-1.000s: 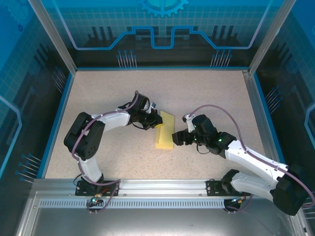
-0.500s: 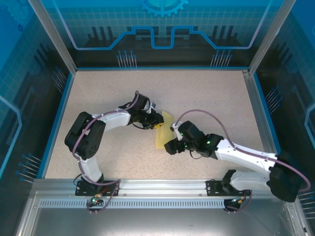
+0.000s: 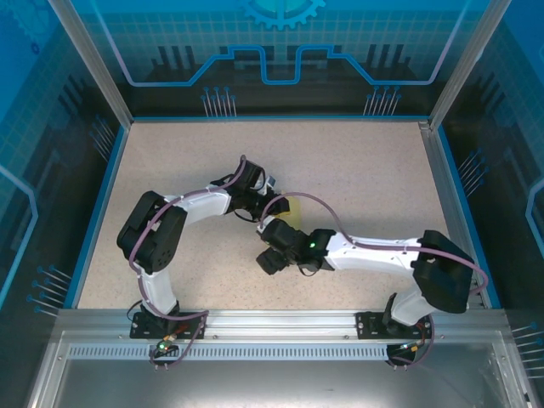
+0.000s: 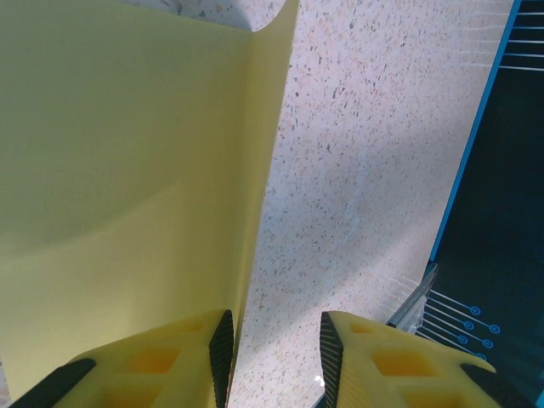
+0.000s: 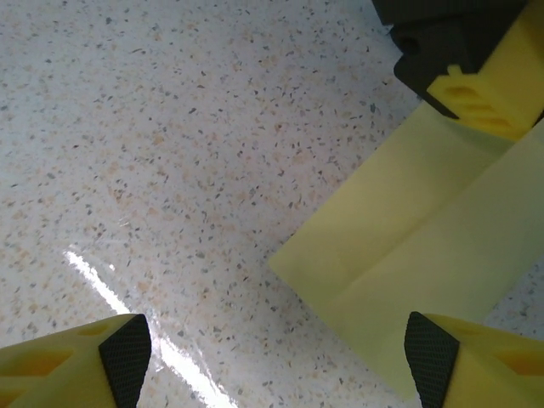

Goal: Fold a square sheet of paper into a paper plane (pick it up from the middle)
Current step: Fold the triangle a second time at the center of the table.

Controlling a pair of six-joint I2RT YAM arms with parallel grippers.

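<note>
Since the earlier frames, the right arm has swung from the right side of the worktop (image 3: pixel 357 170) toward its middle. The right hand (image 5: pixel 276 353) now hovers over the square sheet of paper (image 5: pixel 425 246) instead of standing beside it. Its jaws are wide apart and hold nothing. One fingertip is above bare worktop and the other above the near corner of the sheet.

The left hand (image 4: pixel 274 348) has also changed and is no longer pinched shut. Its jaws stand partly apart and speckled worktop shows in the gap. The sheet lies alongside the outer face of one finger, not between the two. This hand grips nothing.

The sheet rests near the middle of the worktop, slightly toward the near edge. It is folded into a long strip, and the right wrist view shows a straight crease along its length. In the left wrist view the upper layer appears to curve slightly, so full flatness cannot be confirmed.

Judgement: the first fold is made and released, and no dart shape exists yet. The right hand is placed to press or re-grip the strip. With neither hand gripping the sheet, the upper layer may spring open.
</note>
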